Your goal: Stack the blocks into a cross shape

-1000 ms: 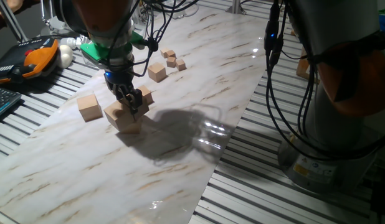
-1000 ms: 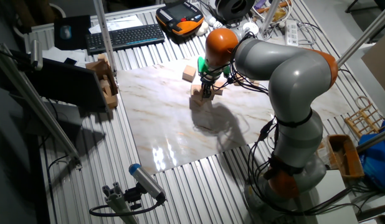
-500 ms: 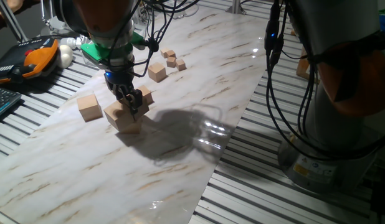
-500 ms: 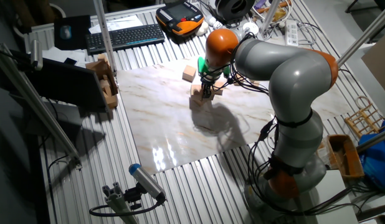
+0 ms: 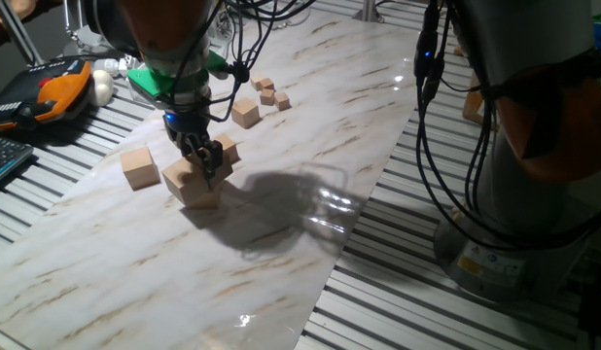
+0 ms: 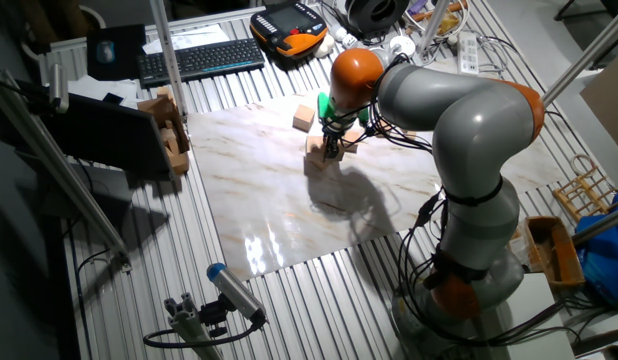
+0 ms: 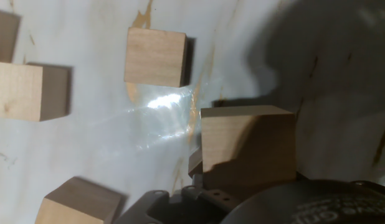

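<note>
The gripper has stayed put this past second, low against the nearest block (whether its fingers clasp it I cannot tell), with several other blocks apart on the marble table, the nearest block stacked on another.

Take the block under the gripper as your landmark: in the one fixed view it sits on another block on the marble board, with a third block just to its left and apart from it, and a fourth block right behind it, partly hidden by the fingers. Farther back and to the right of your landmark lies a medium cube, and beyond that a cluster of tiny cubes. Off the board, well to the left of your landmark, you have the teach pendant and a keyboard.
</note>
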